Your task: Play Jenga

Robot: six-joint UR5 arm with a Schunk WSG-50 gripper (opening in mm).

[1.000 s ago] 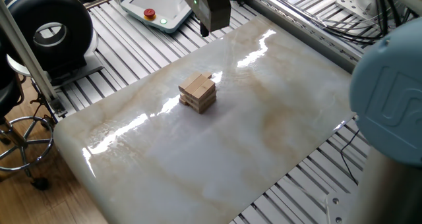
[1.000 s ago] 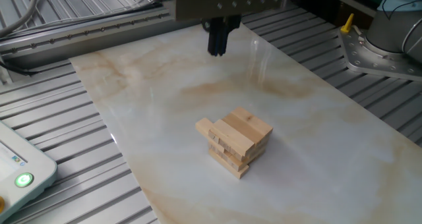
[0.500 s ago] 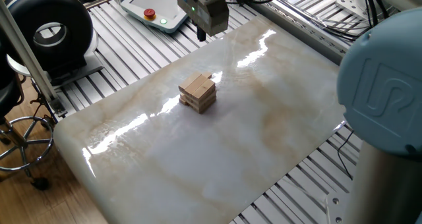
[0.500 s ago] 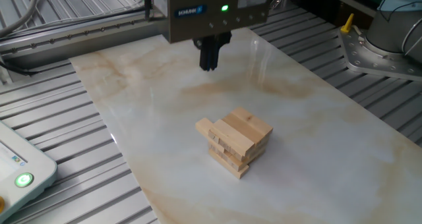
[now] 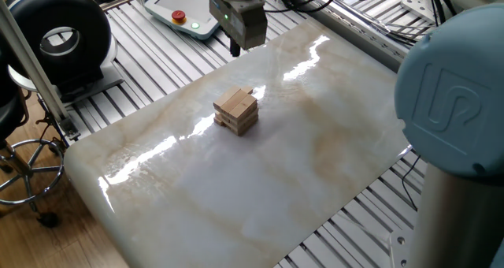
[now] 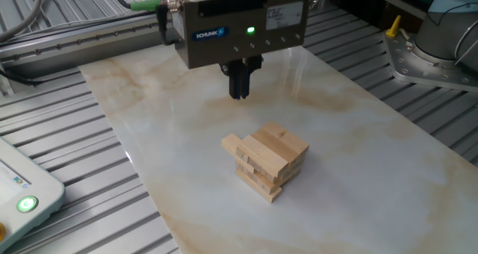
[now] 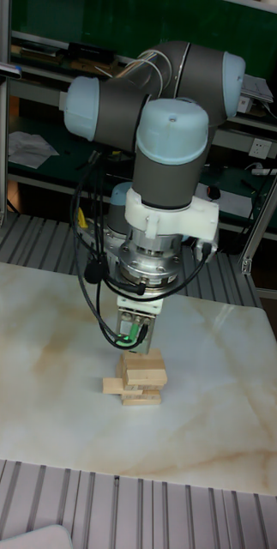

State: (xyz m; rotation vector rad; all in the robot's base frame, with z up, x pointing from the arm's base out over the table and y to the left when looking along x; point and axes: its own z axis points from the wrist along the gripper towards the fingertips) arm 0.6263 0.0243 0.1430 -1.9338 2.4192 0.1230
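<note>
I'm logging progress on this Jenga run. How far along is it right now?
Early. One block already juts out of the Jenga stack on one side. The gripper hangs above the marble table, fingers together, holding nothing and apart from the stack. Reaching the stack and moving a block are left.

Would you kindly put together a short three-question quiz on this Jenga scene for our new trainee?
1. True or false: the hand is holding a block.
2. One block juts out of the Jenga stack. At which level: A) bottom, B) near the top?
3. Fill in: the hand's fingers look ____ together.

Key
1. False: it hangs apart from the stack, holding nothing.
2. B.
3. Closed.
</note>
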